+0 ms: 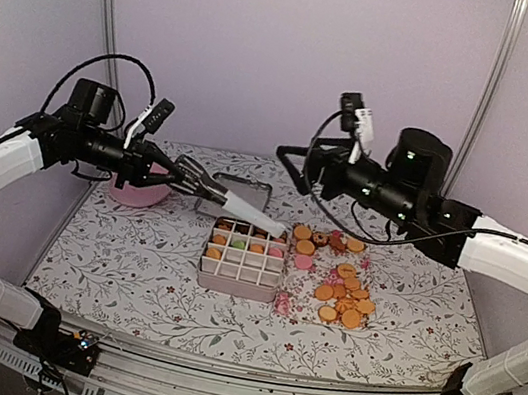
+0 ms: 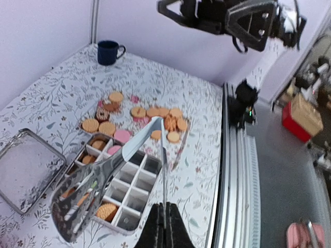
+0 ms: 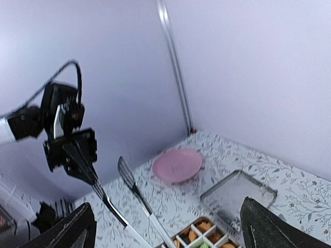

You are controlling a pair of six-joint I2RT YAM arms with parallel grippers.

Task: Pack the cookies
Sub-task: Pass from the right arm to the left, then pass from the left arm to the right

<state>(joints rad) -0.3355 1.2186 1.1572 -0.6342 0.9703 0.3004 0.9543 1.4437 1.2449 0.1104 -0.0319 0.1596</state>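
Observation:
The cookies lie loose in a heap (image 1: 343, 284) right of a white divided box (image 1: 235, 282), and several more fill its far cells (image 1: 237, 239). My left gripper (image 1: 186, 176) is shut on metal tongs (image 1: 242, 209), whose white handle end hangs over the box's far edge. In the left wrist view the left gripper (image 2: 164, 209) pinches the tongs (image 2: 98, 186) above the box (image 2: 132, 183), with the loose cookies (image 2: 139, 111) beyond. My right gripper (image 1: 289, 166) hangs open and empty, high above the table, right of the box; its fingers (image 3: 72, 230) frame the right wrist view.
A metal lid (image 1: 242, 194) lies behind the box, and a pink plate (image 1: 138, 195) sits at the far left. The left wrist view shows a dark blue mug (image 2: 109, 51) in the far corner. Walls close the back and both sides.

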